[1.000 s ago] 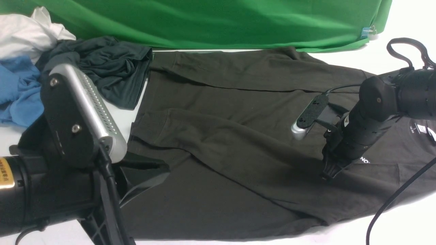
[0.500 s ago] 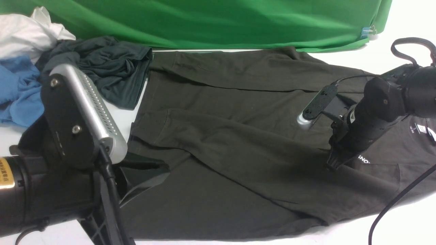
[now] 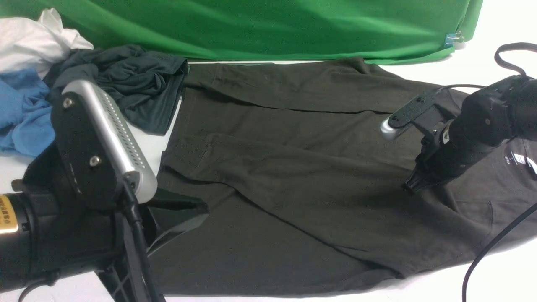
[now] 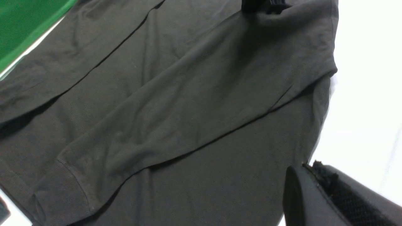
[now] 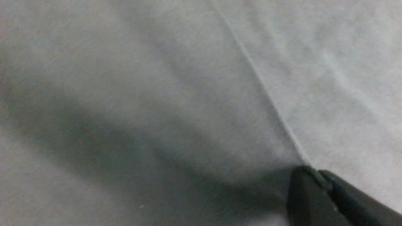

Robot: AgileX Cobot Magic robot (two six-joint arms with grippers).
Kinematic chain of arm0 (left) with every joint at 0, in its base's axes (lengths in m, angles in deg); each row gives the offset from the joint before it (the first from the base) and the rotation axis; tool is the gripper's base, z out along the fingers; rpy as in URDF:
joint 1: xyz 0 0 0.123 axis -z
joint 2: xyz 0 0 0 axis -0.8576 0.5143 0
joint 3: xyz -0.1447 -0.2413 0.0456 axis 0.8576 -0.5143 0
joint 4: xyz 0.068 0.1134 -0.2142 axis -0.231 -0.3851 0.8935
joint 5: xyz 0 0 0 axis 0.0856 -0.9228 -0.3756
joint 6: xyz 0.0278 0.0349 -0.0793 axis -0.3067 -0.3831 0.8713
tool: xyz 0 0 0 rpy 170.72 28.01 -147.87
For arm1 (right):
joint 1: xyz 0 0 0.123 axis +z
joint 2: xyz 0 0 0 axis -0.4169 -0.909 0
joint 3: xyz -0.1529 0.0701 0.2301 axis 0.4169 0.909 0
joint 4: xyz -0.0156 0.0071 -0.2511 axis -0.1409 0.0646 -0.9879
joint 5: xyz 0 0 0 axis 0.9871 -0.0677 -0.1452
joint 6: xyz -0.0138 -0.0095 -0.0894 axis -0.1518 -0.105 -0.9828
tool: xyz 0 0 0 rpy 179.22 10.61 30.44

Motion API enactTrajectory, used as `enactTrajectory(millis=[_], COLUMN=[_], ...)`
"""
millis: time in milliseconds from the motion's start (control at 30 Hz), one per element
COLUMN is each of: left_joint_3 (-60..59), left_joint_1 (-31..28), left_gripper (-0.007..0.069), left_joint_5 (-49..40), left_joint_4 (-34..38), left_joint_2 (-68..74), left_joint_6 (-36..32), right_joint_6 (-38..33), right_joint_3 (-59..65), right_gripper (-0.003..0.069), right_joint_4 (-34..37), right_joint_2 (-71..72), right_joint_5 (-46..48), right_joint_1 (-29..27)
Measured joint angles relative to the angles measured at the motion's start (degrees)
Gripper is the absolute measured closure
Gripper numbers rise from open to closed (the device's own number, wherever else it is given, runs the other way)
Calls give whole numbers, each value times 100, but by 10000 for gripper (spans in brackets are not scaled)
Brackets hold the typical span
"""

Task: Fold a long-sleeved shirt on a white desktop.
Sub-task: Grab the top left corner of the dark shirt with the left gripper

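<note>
Right gripper [image 3: 413,184] bears down on the chest of the long-sleeved shirt [image 3: 268,235], its tip touching the cloth. In the right wrist view its dark fingers [image 5: 314,194] sit pressed together, and a thin crease in the fabric runs straight into their tip, so they appear to pinch a fold of the shirt.

Left gripper [image 3: 184,214] hangs high at the near left, over the hem end of the shirt. Two dark fingers show in its own wrist view, and the jaws stand together.

The shirt lies spread across the white desktop [image 3: 423,289], hem to the left and neck to the right, with a white neck label [image 3: 519,158] beside the right arm. One sleeve is folded flat along the far edge, near the green backdrop [image 3: 268,29]. The other sleeve lies diagonally over the body, its cuff [image 3: 188,153] near the left side.

Far left, off the shirt, lies a heap: a greenish-black garment [image 3: 138,88] just beside the shirt's corner, a blue garment [image 3: 21,113], and a white cloth [image 3: 33,40].
</note>
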Motion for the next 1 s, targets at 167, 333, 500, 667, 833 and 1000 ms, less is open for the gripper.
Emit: enactTrajectory(millis=[167, 333, 500, 667, 833, 1000], left_joint_3=[0, 0, 0, 0, 0, 26], left_joint_1=[0, 0, 0, 0, 0, 0], left_gripper=[607, 607, 607, 607, 607, 607], left_joint_5=[0, -19, -51, -297, -326, -333], left_joint_4=[-7, -31, -31, -182, -386, -623], left_joint_2=[0, 0, 0, 0, 0, 119], left_joint_6=[-20, -37, -37, 50, 749, 1522], right_joint_6=[16, 21, 21, 350, 791, 930], right_joint_3=[0, 0, 0, 0, 0, 0], right_gripper=[630, 600, 424, 225, 277, 447], right_joint_4=[-7, -7, -14, -42, -53, 163], right_joint_2=[0, 0, 11, 323, 818, 1192], right_joint_5=[-208, -424, -425, -180, 277, 1126], right_joint_1=[-18, -18, -18, -47, -153, -167])
